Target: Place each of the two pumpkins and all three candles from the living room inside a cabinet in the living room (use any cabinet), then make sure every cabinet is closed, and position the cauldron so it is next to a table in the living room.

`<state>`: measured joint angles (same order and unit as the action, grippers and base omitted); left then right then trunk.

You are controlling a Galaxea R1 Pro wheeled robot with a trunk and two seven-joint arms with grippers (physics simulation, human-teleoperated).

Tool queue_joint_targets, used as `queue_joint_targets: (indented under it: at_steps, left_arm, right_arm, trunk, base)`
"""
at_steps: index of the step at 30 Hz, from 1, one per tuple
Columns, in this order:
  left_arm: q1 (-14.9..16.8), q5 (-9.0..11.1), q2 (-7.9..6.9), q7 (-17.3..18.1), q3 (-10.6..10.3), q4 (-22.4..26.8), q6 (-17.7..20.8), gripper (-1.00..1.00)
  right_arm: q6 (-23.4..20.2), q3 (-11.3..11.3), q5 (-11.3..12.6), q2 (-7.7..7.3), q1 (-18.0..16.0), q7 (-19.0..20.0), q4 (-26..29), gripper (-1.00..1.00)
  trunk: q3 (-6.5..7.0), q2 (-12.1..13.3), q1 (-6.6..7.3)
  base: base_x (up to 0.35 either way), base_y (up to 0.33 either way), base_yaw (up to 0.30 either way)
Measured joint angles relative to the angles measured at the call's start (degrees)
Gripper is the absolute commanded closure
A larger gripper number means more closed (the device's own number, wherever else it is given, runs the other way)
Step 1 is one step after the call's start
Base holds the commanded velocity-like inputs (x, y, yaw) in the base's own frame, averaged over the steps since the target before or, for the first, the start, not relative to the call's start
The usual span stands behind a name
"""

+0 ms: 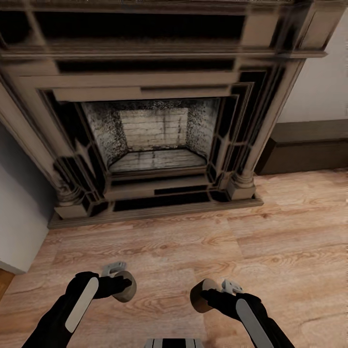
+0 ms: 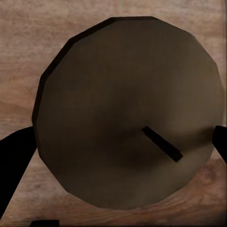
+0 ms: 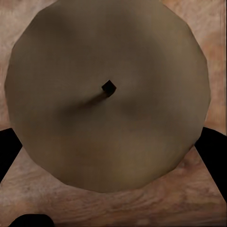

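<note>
Between the fingers of the left gripper sits a round tan candle with a dark wick, clamped at its sides. Another candle is clasped the same way in the right gripper. Both hang low over the wooden floor, apart from each other. Ahead stands a fireplace with a brick-lined hearth, and a dark low ledge runs along the wall at its right.

Head view: you look forward and down at a stone-framed fireplace. Wrist views: each close over one tan round candle; shared pale wood-plank floor.
</note>
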<state>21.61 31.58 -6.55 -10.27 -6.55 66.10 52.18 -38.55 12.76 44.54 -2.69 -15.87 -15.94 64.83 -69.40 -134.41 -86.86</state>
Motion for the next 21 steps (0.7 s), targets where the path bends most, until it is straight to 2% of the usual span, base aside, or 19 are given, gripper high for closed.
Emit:
queue_joint_targets:
  at_steps: [12, 17, 21]
  left_arm:
    - [0.0, -0.1, -0.04, 0.0, 0.0, 0.0, 0.0, 1.0]
    - [0.0, -0.1, 0.02, 0.0, -0.1, 0.0, 0.0, 1.0]
    - [0.0, -0.1, 0.02, 0.0, 0.0, -0.1, 0.0, 1.0]
  right_arm:
    - [1.3, -0.2, 0.1, 0.13, 0.0, 0.0, -1.5, 1.0]
    - [1.3, -0.2, 0.2, 0.13, 0.0, 0.0, -1.6, 1.0]
    - [1.3, -0.2, 0.2, 0.15, 0.0, 0.0, -1.7, 1.0]
  trunk:
    - [1.24, 4.8, 2.64]
    - [1.75, 6.8, 3.71]
    - [2.16, 8.4, 4.61]
  base:
    - [-0.004, 0.0, -0.178]
    - [-0.193, 0.0, -0.176]
    - [-0.043, 0.0, -0.176]
